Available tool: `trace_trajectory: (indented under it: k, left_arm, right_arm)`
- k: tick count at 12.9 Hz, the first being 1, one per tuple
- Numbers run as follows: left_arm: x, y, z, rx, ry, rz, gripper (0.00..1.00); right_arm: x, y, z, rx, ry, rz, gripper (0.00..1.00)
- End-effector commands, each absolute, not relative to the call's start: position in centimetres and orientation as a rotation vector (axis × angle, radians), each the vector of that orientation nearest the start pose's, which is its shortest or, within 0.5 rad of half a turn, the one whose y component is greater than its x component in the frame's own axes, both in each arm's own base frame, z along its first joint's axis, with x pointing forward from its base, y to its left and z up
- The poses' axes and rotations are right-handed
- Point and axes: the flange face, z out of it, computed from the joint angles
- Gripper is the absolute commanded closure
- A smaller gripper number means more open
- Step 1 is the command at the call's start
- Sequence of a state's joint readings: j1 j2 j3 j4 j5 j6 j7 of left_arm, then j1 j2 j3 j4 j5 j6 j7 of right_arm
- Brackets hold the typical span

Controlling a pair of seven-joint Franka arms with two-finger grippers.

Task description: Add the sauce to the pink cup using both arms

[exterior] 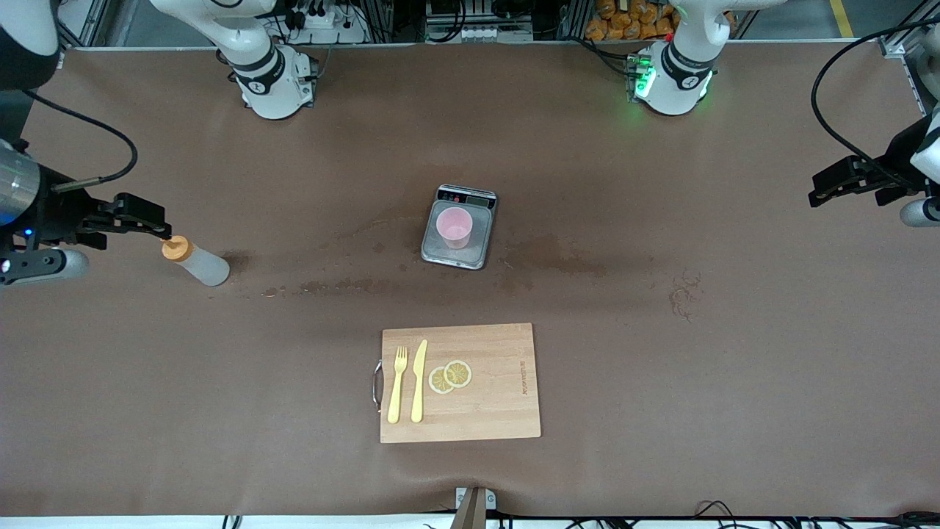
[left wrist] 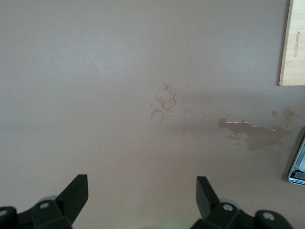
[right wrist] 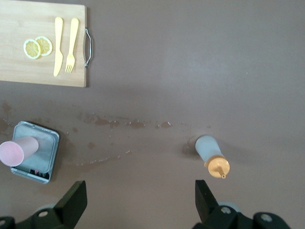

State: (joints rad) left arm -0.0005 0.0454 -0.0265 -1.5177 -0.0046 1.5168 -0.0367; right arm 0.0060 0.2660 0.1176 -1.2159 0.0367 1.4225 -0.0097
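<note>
Two black hands hang spread over the brown, stained bench: the right hand [exterior: 158, 224] above the right arm's end, just beside the sauce [exterior: 197, 261], and the left hand [exterior: 826, 187] above the left arm's end, empty. The sauce, a translucent whitish squeeze bottle with an orange nozzle cap, stands upright. Near the middle, the pink cup [exterior: 454, 227], a smooth tapered tumbler, sits on a grey metal scale [exterior: 440, 250]. Nearer the front camera lies a rectangular wooden board [exterior: 499, 389] with a yellow plastic fork [exterior: 397, 386], knife [exterior: 418, 382] and two lemon slices [exterior: 450, 377].
</note>
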Motion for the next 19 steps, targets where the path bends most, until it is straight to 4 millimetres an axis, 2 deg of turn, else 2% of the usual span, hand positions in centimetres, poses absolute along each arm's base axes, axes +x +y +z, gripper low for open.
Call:
trace_trajectory:
  k: [1,5,9,12,14,19]
  left_arm:
    - [56.2,-1.5,62.2,-3.136,0.002,0.079,0.0]
    - [56.2,-1.6,62.1,-3.136,0.005,0.082,0.0]
    - [56.2,-1.7,62.3,-3.137,0.005,0.077,0.0]
    - [56.2,-1.8,62.3,-3.139,0.007,0.075,0.0]
    - [56.1,-1.8,62.5,-3.141,0.01,0.07,0.0]
    - [56.2,-1.6,62.9,-3.134,0.019,0.057,0.0]
  right_arm:
    - [56.0,7.0,60.9,-3.108,-0.243,0.037,0.0]
    - [55.7,6.4,61.1,-3.103,-0.31,0.022,0.0]
    - [55.1,5.7,60.5,-3.108,-0.292,-0.007,0.0]
    - [55.4,5.4,61.3,-3.117,-0.284,-0.031,0.0]
    - [55.9,4.0,62.1,-3.119,-0.249,-0.058,0.0]
    - [55.9,3.9,61.9,-3.131,-0.25,-0.043,0.0]
